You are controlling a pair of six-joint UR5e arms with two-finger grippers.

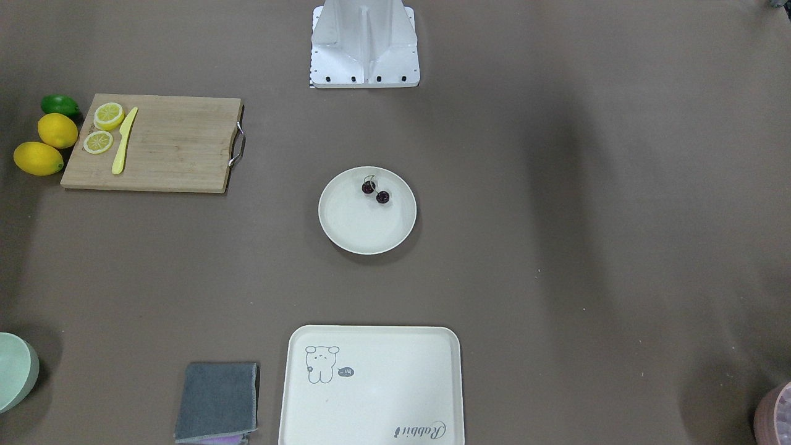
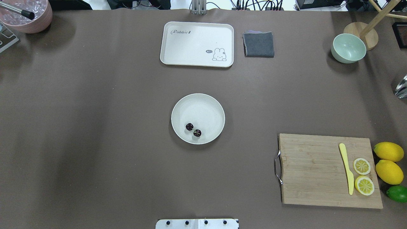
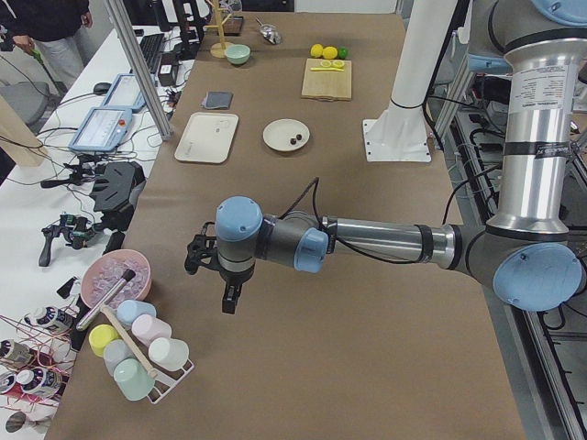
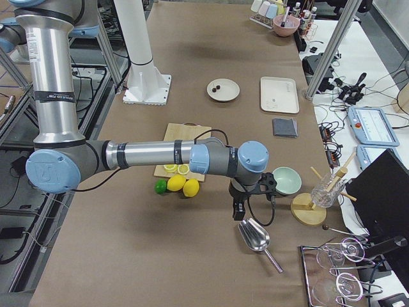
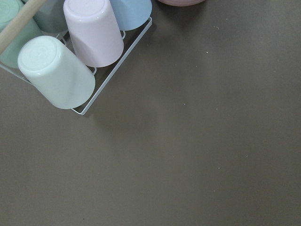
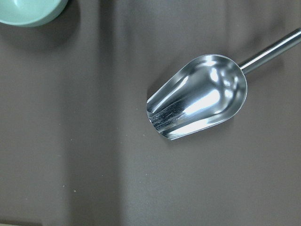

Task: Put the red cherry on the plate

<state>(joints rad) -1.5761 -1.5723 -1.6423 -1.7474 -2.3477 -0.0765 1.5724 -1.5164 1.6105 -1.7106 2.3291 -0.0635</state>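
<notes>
The red cherry (image 2: 193, 129), a pair of small dark maroon fruits on thin stems, lies inside the round cream plate (image 2: 210, 108) at the table's middle, on the side nearer the robot base. It also shows in the front view as the cherry (image 1: 376, 191) on the plate (image 1: 352, 232). Nothing holds it. My left gripper (image 3: 229, 301) hangs over the table's left end beside a cup rack, far from the plate. At the opposite end, my right gripper (image 4: 238, 214) hangs above a metal scoop. I cannot tell whether either gripper is open or shut.
A wooden cutting board (image 2: 314, 171) carries a yellow knife (image 2: 346, 168) and lemon slices, with lemons (image 2: 388, 151) and a lime (image 2: 397, 193) beside it. A rabbit-printed tray (image 2: 190, 47), grey cloth (image 2: 258, 44), green bowl (image 2: 348, 48) and pink bowl (image 2: 38, 22) line the far edge. The cup rack (image 5: 80, 52) and scoop (image 6: 200, 96) lie below the wrists.
</notes>
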